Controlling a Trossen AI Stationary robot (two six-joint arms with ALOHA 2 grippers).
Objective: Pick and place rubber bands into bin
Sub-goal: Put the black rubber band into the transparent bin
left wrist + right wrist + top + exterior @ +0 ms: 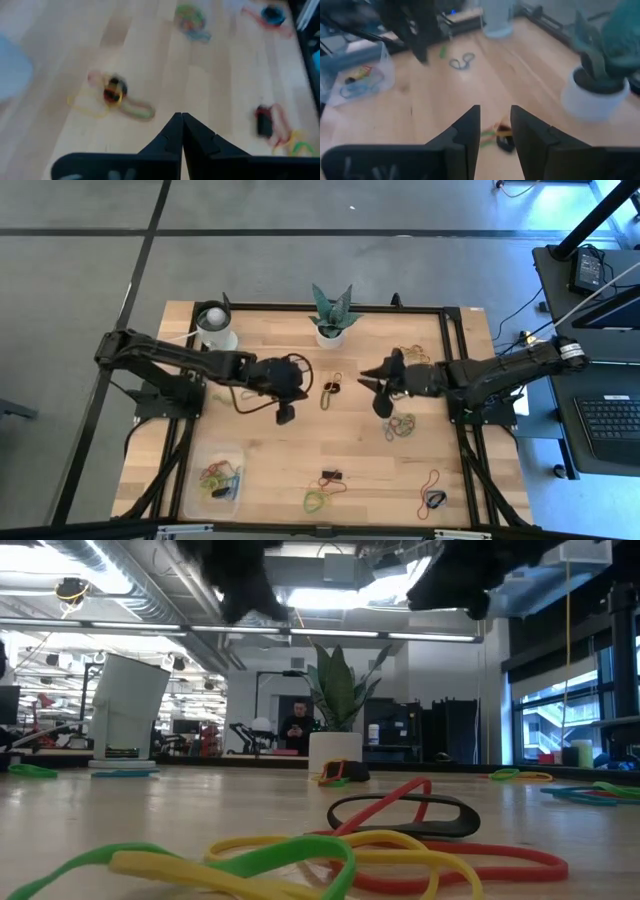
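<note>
Spanning the whole work area, the wooden table (300, 450) carries the job's scatter, and both arms reach in from opposite sides so that their tips meet near the middle, probably because one small cluster of bands lies there. The bin (214, 477) sits near the front left corner, on the left arm's side, already holding several coloured loops, which suggests the task is partly done. The left gripper (285, 413) hangs over bare wood between the bin and the centre, its fingers (181, 131) pressed together with nothing visibly between them. The right gripper (378, 388) hovers just beside the central cluster, its two fingers (470, 127) parted with a gap, apparently lined up on the loops ahead of it. The rubber bands (331, 389) of that cluster lie just left of the right gripper and a little behind the left one, near the white plant pot (330, 333). More bands lie loose at the table's front and right, some of them close to the right gripper.
</note>
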